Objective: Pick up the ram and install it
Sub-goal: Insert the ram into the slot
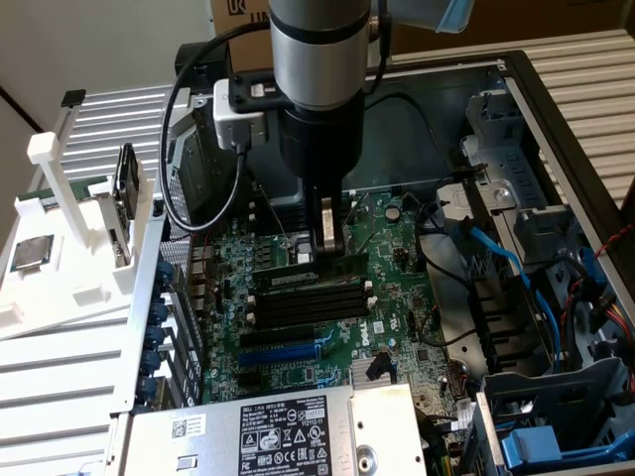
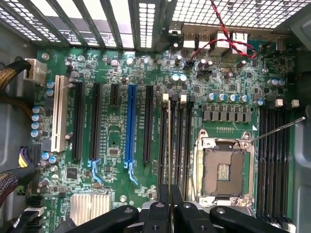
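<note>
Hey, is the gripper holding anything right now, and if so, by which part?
The gripper looks shut on the ram, pinching its upper long edge while the stick hangs edge-down above the slots on the motherboard.

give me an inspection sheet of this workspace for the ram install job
surface: green motherboard inside an open computer case
job's things: the ram hangs edge-on above a black memory slot, beside the empty processor socket
clutter: white holder carrying a silver processor chip, on the exterior view's left
grippers: gripper shut on the ram, low over the slots
cables: black cable looping off the wrist; blue cables; red wires
surroundings: white slatted tabletop; cardboard box
</note>
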